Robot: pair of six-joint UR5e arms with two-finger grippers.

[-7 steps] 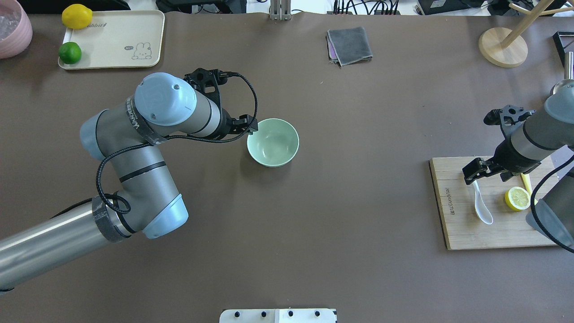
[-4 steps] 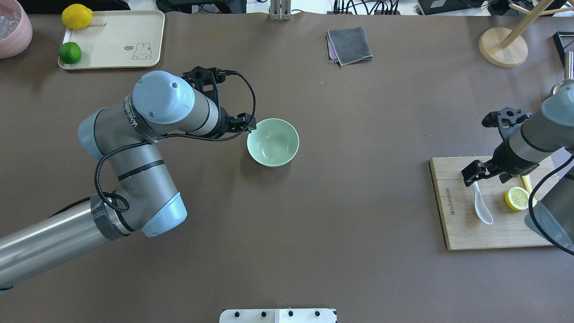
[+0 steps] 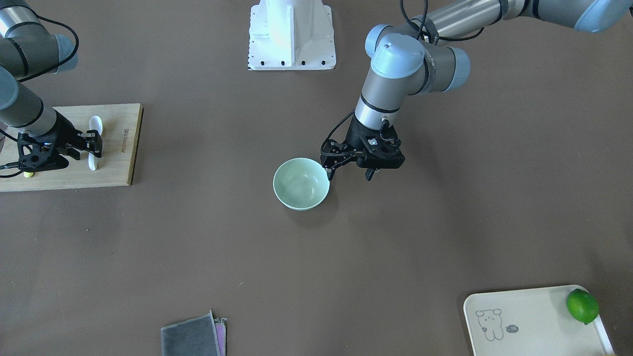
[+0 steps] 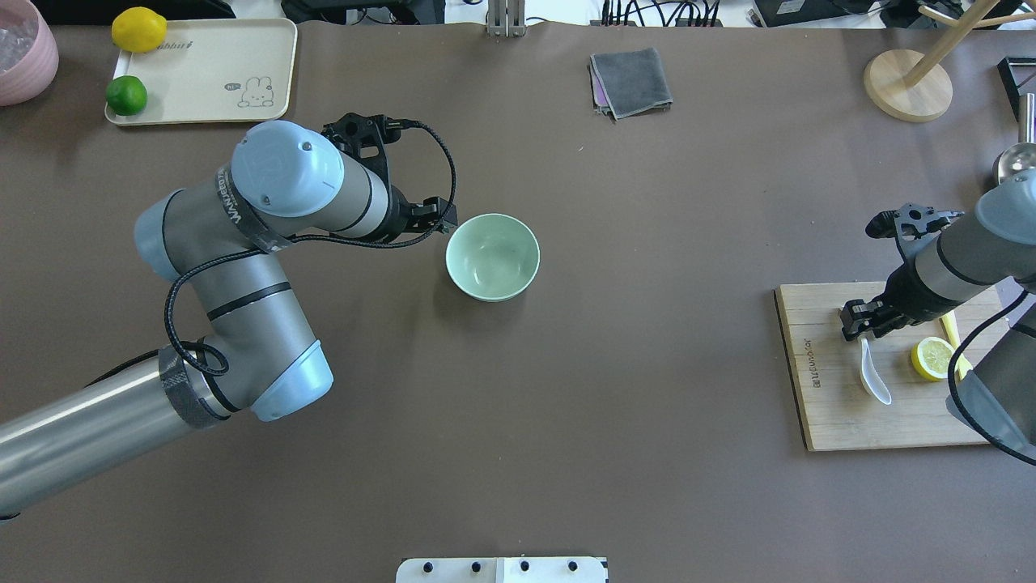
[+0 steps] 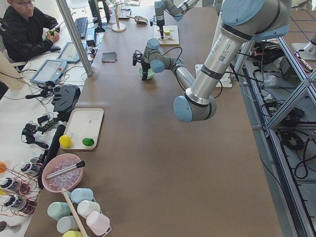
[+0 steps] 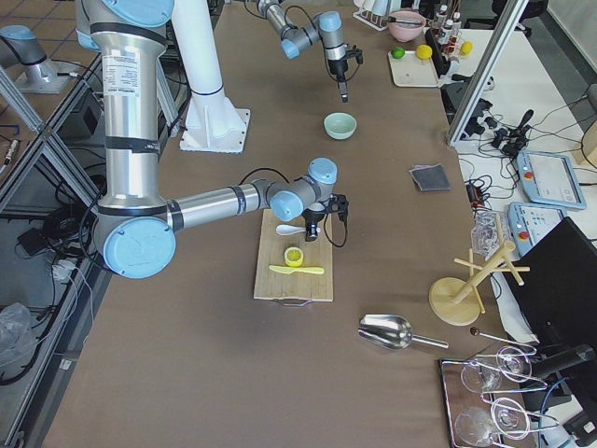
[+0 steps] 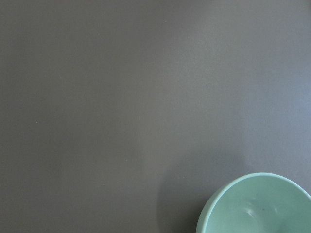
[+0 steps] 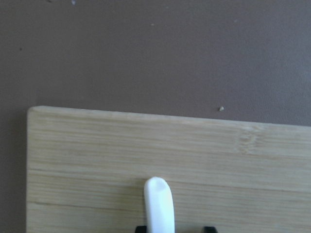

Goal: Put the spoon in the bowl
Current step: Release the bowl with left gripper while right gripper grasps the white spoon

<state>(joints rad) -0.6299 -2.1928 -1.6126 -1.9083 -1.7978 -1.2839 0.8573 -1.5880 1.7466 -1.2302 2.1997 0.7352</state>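
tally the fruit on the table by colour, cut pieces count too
yellow: 2 (whole lemon, lemon half)
green: 1 (lime)
total: 3

A robotics lab: grey-and-blue robot arms (image 4: 251, 243) reach over a brown-covered table (image 4: 631, 243). Upper left in the left-side view stand an aluminium post (image 5: 75, 37) and a teach pendant (image 5: 48, 71), and a person (image 5: 27, 32) sits by a keyboard (image 5: 80, 27).
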